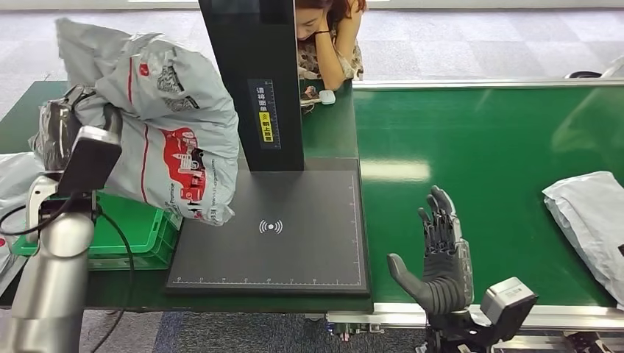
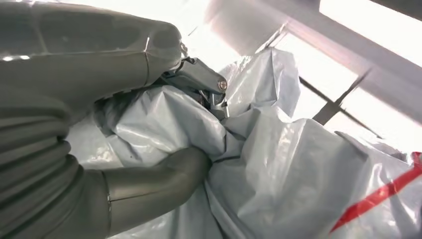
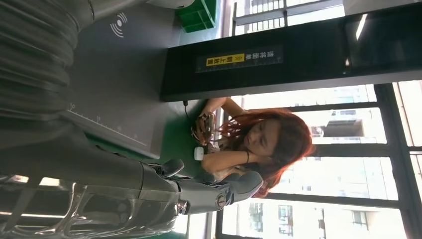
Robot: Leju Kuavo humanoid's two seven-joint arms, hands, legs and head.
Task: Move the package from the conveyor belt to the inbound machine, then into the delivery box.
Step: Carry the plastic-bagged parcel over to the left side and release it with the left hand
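Nearest the camera, the right robot hand [image 1: 440,254] is hovering just above the front edge of the green conveyor belt [image 1: 478,162], fingers apart and upright, holding nothing. To its left, the dark scanning pad of the inbound machine [image 1: 272,228] is lying flat on the worktop, bare, with a white wireless symbol at its middle and the machine's black column [image 1: 257,81] rising from its far edge. Left again, the left robot hand [image 2: 99,124] is gripping a grey plastic courier package [image 1: 158,125] printed in red, bunching the film between thumb and fingers and holding it in the air. The package is hanging over the pad's left edge and above a green delivery box [image 1: 140,235] sitting beside the machine. At the right edge, another grey parcel [image 1: 589,220] is lying on the belt. Beyond the column, a person [image 1: 331,37] is leaning on the far side of the worktop.

The package appears to be travelling between machine and box. The next move probably calls for carrying it leftward until it is hanging wholly over the box, lowering it, then loosening the grip
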